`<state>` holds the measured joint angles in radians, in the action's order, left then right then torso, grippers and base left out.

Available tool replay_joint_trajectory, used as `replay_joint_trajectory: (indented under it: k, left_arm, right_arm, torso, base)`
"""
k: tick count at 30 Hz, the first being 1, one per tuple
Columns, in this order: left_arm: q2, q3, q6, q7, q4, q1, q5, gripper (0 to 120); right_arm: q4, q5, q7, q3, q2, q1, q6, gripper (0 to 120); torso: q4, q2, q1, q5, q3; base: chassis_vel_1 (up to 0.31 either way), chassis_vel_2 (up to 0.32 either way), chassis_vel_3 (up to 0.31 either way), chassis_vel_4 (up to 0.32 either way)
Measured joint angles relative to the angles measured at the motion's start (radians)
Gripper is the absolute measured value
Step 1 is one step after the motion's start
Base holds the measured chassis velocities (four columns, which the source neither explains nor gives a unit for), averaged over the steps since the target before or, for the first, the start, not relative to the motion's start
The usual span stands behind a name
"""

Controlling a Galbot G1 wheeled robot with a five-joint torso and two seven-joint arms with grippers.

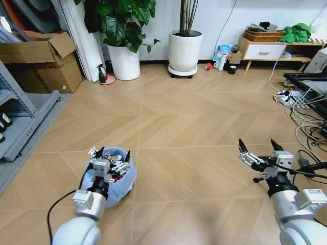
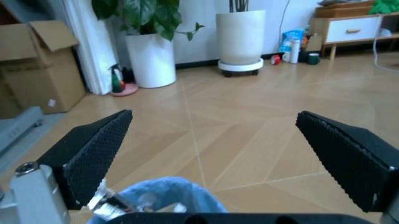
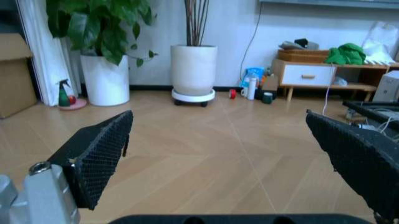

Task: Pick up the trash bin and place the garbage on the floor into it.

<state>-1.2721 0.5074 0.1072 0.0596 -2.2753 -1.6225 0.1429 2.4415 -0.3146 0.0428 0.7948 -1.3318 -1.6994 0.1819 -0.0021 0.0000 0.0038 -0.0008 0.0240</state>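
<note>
Two grippers are showing at the near edge of the head view, one on each side. On the near left, the left gripper [image 1: 112, 155] is hovering directly over the small round trash bin lined with a crinkly light-blue translucent plastic bag [image 1: 122, 181]; its fingers are spread wide, with nothing between them. The bin is standing on the tan wood-look chevron-plank floor [image 1: 194, 127], and small pieces of garbage [image 1: 121, 166] are lying inside it, just under the gripper. In the left wrist view, the two black textured fingertips [image 2: 100, 149] are standing well apart, with the blue bag rim [image 2: 168, 191] bunching up below them.

On the near right, the right gripper [image 1: 260, 146] is hanging above bare floor, well apart from the bin. Its fingers are also spread wide and are holding nothing; the right wrist view is showing both black textured pads [image 3: 103, 149] far apart over open planks [image 3: 206, 154].

At the far wall, two tall white plant pots [image 1: 125, 62] are standing side by side.
</note>
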Motion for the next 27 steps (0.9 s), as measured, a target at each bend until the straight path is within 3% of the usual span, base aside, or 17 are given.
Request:
replay_joint_trajectory:
  k: [27]
  left_arm:
    - [-0.001,0.003,0.032,0.027,-0.009,0.007,-0.003,100]
  right_arm:
    - [-0.022,0.016,0.019,-0.033,-0.008,0.022,0.007,100]
  torso:
    - [-0.0002,0.0,0.0,0.0,0.0]
  base:
    - [0.0,0.0,0.0,0.0]
